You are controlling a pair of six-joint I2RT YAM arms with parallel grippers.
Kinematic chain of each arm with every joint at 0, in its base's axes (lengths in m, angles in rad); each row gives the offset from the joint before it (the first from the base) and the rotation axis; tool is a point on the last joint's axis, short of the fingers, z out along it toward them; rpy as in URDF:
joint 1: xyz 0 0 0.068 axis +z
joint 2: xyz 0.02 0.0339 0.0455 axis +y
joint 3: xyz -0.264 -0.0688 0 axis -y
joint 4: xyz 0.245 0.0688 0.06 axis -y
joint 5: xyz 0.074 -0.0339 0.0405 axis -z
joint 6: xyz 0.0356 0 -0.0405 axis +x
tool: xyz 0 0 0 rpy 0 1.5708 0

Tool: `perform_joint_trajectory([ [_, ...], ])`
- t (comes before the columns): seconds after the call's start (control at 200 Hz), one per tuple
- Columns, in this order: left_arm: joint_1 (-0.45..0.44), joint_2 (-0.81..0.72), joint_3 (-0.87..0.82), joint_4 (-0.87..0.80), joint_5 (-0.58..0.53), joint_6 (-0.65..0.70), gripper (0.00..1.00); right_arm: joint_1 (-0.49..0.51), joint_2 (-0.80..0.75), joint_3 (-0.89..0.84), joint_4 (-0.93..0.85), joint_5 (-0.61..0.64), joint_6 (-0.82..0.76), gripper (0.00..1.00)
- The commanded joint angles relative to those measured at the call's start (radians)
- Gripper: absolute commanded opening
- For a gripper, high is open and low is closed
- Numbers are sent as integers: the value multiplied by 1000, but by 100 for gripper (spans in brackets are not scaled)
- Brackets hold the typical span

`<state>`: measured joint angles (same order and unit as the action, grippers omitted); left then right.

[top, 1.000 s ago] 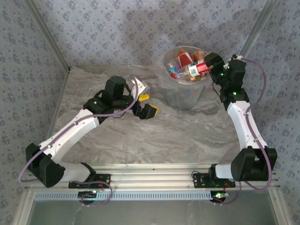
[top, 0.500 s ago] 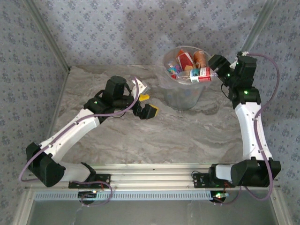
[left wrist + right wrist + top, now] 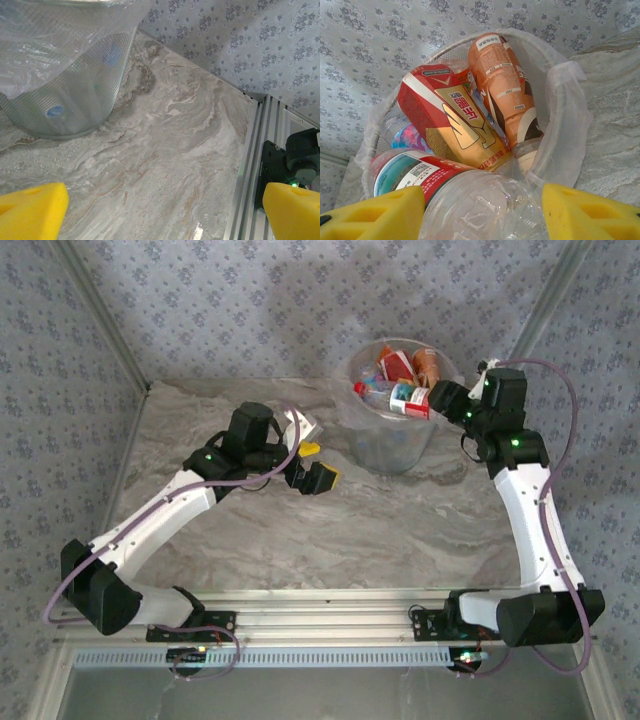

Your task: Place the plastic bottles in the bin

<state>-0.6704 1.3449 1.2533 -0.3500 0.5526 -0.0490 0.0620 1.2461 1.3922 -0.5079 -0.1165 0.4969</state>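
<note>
Over the far right of the table (image 3: 300, 530), the right gripper (image 3: 442, 398) sits at the rim of the bin (image 3: 352, 375), and from the right wrist camera I see its yellow pads (image 3: 380, 215) either side of a red-labelled clear bottle (image 3: 435, 182). That bottle lies on its side on top of the pile, label end toward the left pad. The pads are close to its walls, but I cannot tell whether they are pinching it or merely flanking it. Beneath it in the bin lie a red-and-gold package (image 3: 445, 117) and an orange bottle (image 3: 500, 85), leaning against the clear liner (image 3: 565, 115).

The left gripper (image 3: 165, 210) hangs with its pads spread wide and nothing between them, well above the marble just beside the bin wall.

I judge the clear bottle to be empty or nearly so: very light, with thin walls that would dent under a hard squeeze and spring back. Bare plastic looks slick and the round body wants to roll, so I would take it across the labelled middle, where the wrap gives some friction, not at the tapering shoulder. A gentle squeeze should do. The liner is soft and loose at the rim, and I would keep the pads out of its folds.
</note>
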Motion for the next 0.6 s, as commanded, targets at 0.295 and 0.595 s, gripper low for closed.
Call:
perform_joint_trajectory([
  [0.295, -11, 4, 21, -24, 4, 18, 100, 74, 77, 27, -6, 111, -66, 65],
  [0.595, -10, 1, 22, -29, -3, 21, 100, 107, 126, 52, -6, 165, -83, 64],
])
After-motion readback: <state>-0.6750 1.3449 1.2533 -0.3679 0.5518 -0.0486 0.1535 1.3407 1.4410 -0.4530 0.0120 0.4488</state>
